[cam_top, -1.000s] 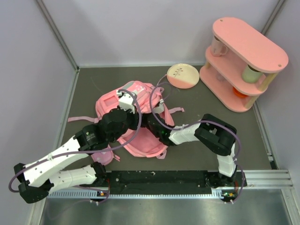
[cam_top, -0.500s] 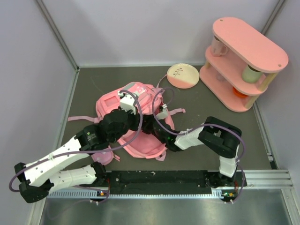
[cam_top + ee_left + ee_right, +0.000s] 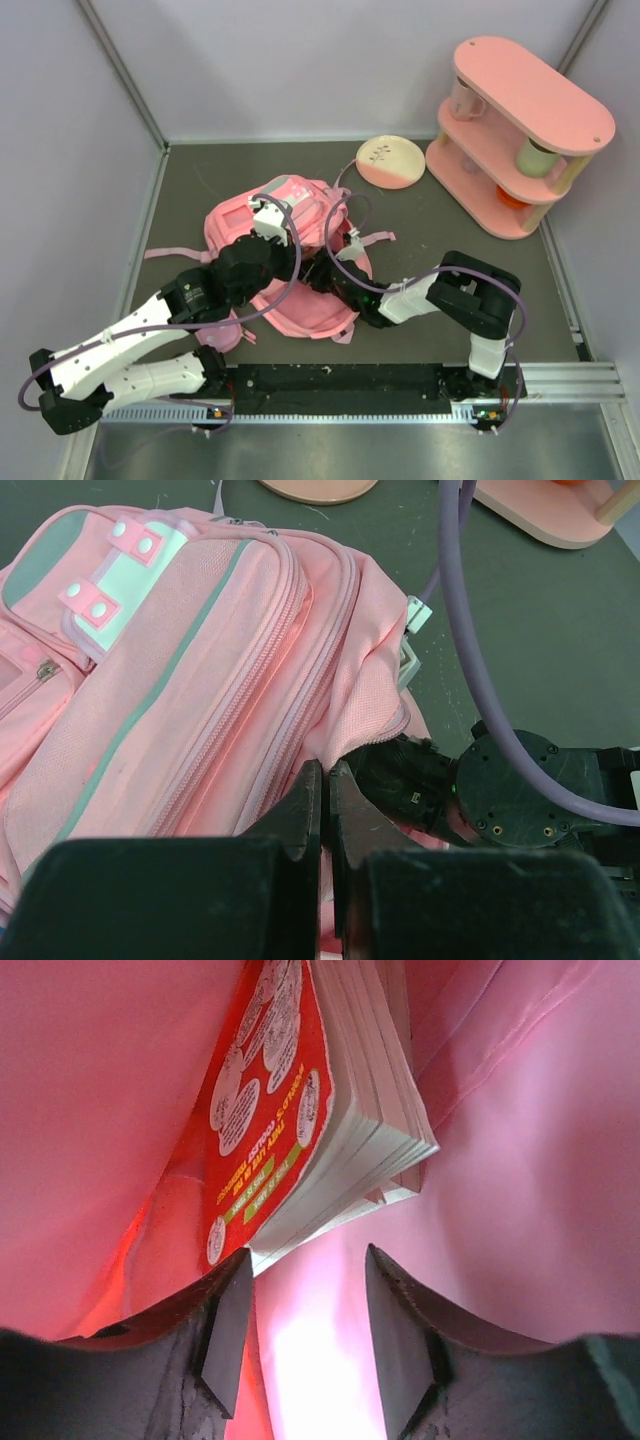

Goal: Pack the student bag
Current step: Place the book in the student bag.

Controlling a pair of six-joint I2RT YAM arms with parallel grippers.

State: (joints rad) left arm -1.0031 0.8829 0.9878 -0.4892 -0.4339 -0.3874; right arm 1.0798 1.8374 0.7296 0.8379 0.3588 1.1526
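Pink cloth takes up most of both wrist views. The student bag point(image 3: 300, 210) lies on the dark table point(image 3: 480, 270) with its front up (the white-and-mint patch point(image 3: 135, 565) and a grey stripe show plainly from the left wrist), and thin straps trail out on either side of it.

The left gripper point(image 3: 322, 790) sits at the bag's near-right edge. Its two fingers are pinched almost together on a fold of the bag's fabric beside the zip line. Just right of that fold, the right arm's black wrist point(image 3: 510, 790) pushes into the bag's opening.

The right gripper point(image 3: 305, 1300) is inside the bag, surrounded by pink lining, with its fingers spread apart and nothing between them. A thick book point(image 3: 290, 1110) with a red cover stands just beyond the fingertips. The book's lower corner is very close to one finger, though contact cannot be judged.

Beyond the bag's far-right corner lies a round cream-and-pink plate point(image 3: 391, 161). Further right of the bag stands a pink tiered shelf point(image 3: 520, 130) holding cups. A small pink pouch point(image 3: 225, 332) lies against the bag's near-left side, partly under the left arm.
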